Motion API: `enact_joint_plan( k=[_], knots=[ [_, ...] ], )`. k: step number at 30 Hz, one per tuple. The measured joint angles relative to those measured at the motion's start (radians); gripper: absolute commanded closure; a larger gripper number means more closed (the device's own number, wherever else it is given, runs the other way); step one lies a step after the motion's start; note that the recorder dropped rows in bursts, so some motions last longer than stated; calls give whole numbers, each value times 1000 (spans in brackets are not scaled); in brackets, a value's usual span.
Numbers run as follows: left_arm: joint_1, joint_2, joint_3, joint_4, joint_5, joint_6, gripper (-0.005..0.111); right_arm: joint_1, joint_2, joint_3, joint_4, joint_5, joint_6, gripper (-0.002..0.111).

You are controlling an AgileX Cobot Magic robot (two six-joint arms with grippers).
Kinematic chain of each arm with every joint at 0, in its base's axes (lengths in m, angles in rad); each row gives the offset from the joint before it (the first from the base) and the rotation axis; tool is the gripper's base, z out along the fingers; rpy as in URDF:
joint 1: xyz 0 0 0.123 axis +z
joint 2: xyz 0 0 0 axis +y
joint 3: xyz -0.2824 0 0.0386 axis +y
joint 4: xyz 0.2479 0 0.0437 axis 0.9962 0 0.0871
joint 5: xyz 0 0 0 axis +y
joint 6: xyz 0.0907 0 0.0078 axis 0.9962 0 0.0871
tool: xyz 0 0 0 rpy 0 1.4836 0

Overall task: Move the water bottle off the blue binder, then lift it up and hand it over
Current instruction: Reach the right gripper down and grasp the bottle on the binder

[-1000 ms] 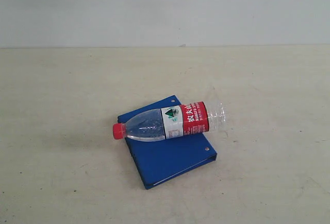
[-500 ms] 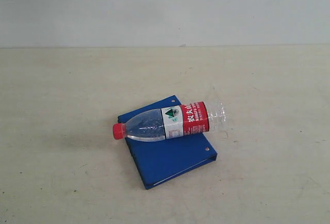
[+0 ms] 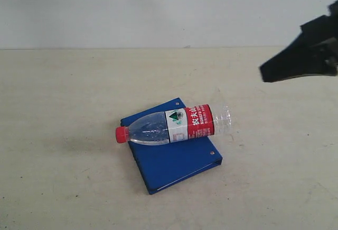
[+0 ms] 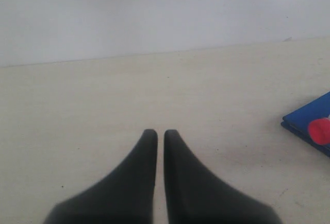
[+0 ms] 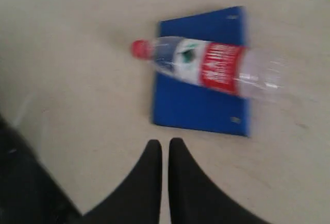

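The water bottle (image 3: 174, 125) lies on its side across the blue binder (image 3: 174, 158), red cap to the left, its clear base overhanging the binder's right edge. In the right wrist view the water bottle (image 5: 206, 67) and the blue binder (image 5: 198, 103) lie beyond my right gripper (image 5: 165, 142), which is shut and empty. That right gripper (image 3: 264, 73) enters the exterior view high at the right edge, well above and right of the bottle. My left gripper (image 4: 161, 132) is shut and empty above bare table; the binder's corner (image 4: 304, 118) and the red cap (image 4: 320, 131) show at that view's edge.
The beige table (image 3: 63, 108) spreads around the binder on all sides. A pale wall (image 3: 158, 8) closes the back. Nothing else stands on the table.
The right arm has come into the exterior view at the upper right. A hand seen at the top left half a second ago is gone. Bottle and binder have not moved.
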Motion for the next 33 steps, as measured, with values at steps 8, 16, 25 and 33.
enact_joint_plan(
  k=[8,16,25,33],
  knots=[
    [0,0,0,0,0,0,102,319,279,-102,167,-152,-509,108],
    [0,0,0,0,0,0,102,702,429,-143,183,-737,-814,102],
    [0,0,0,0,0,0,102,853,589,-143,150,-812,-763,53],
    [0,0,0,0,0,0,102,859,618,-143,-151,-934,-638,53]
  ],
)
